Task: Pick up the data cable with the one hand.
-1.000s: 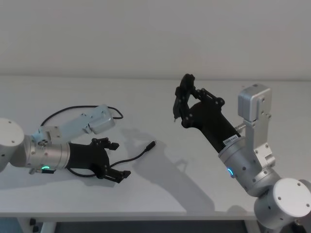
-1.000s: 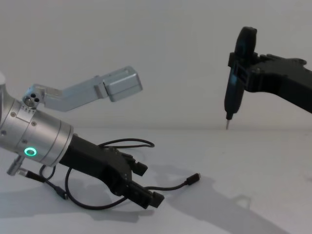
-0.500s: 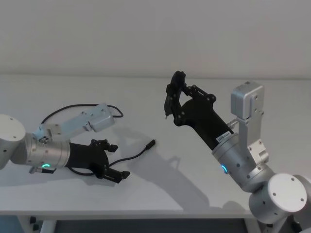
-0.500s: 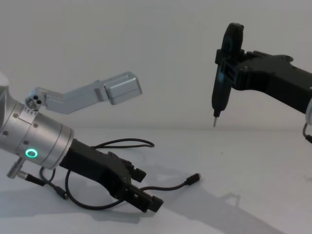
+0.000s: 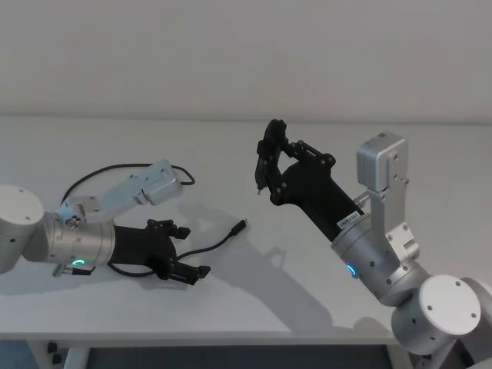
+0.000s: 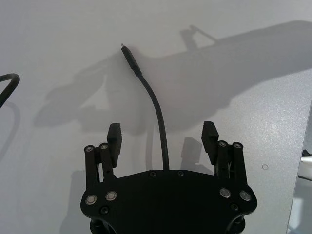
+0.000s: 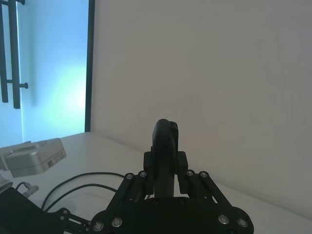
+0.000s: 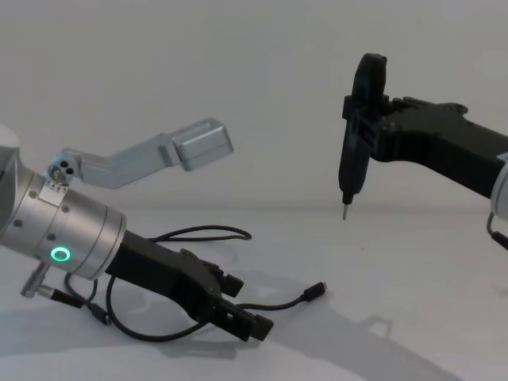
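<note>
The data cable (image 5: 217, 244) is a thin black cord lying on the white table, with one small plug (image 5: 241, 226) pointing toward the middle. Its loops (image 5: 108, 172) run back under my left arm. My left gripper (image 5: 189, 251), the black blocky one on a silver cylinder with a green ring, is open low over the table. In the left wrist view the cable (image 6: 147, 90) passes between the left gripper's (image 6: 162, 134) spread fingers without being pinched. In the chest view the cable (image 8: 279, 304) emerges from the left gripper (image 8: 244, 305). My right gripper (image 5: 270, 164) hangs high, shut on a black tool (image 8: 354, 151) with a pointed tip.
The white table (image 5: 330, 131) stretches back to a plain wall, and its front edge (image 5: 231, 335) lies close below my left arm. A silver bracket (image 5: 151, 184) on the left wrist reaches over the cable's loops. The right arm's silver bracket (image 5: 379, 165) stands upright at the right.
My right arm has swung left with its pointed tool. The left gripper has settled a little lower and farther along the cable, still open.
</note>
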